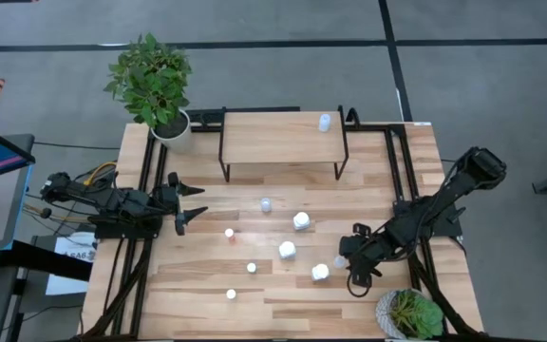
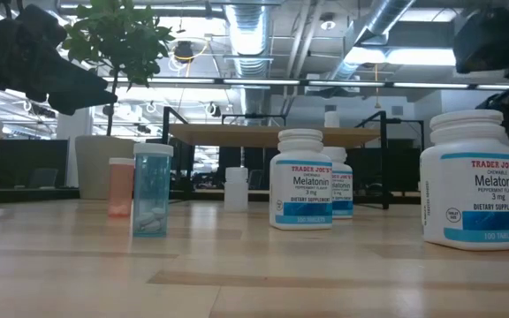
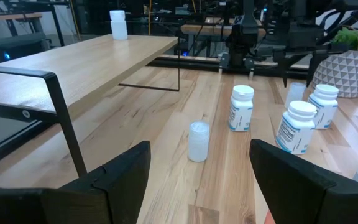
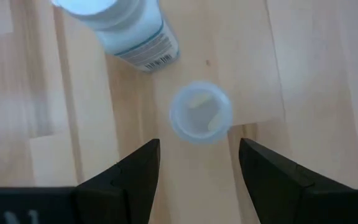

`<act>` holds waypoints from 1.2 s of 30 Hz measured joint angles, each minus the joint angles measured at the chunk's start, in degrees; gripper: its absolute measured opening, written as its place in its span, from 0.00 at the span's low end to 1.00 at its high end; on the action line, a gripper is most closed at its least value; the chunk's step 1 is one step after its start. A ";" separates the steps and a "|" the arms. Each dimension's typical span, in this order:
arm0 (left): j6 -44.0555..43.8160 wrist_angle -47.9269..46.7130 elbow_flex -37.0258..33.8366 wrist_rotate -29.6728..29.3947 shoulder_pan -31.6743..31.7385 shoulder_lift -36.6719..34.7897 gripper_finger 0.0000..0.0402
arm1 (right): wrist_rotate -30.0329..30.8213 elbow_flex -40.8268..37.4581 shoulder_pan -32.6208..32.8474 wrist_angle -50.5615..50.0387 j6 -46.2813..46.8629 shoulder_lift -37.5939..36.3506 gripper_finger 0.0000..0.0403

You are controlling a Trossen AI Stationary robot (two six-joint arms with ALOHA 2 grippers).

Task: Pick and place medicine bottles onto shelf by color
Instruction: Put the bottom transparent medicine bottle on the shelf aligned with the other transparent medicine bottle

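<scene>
The right gripper [image 4: 197, 163] stood wide above a pale blue bottle [image 4: 201, 112], not touching; the left gripper [image 1: 186, 203] waited, wide apart.

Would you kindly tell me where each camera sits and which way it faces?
High: overhead, straight down; both arms, left gripper, right gripper.
Low: table height, level toward the light-wood black-legged shelf.
Left wrist: past open fingers toward the right arm.
Right wrist: down on a pale blue translucent bottle.
Shared: that bottle shows in high too.
</scene>
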 joint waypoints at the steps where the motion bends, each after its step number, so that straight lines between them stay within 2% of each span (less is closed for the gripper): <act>1: 0.00 0.00 0.00 -0.01 -0.02 0.00 0.66 | 0.03 0.03 -0.12 -0.05 -0.31 0.00 0.60; 13: 0.00 0.00 0.00 0.00 -0.01 0.00 0.66 | 1.46 0.03 -3.70 2.55 -5.16 0.57 0.60; 36: 0.00 0.00 0.00 0.00 -0.02 0.00 0.66 | 1.53 -0.21 -4.84 4.69 -12.92 0.59 0.59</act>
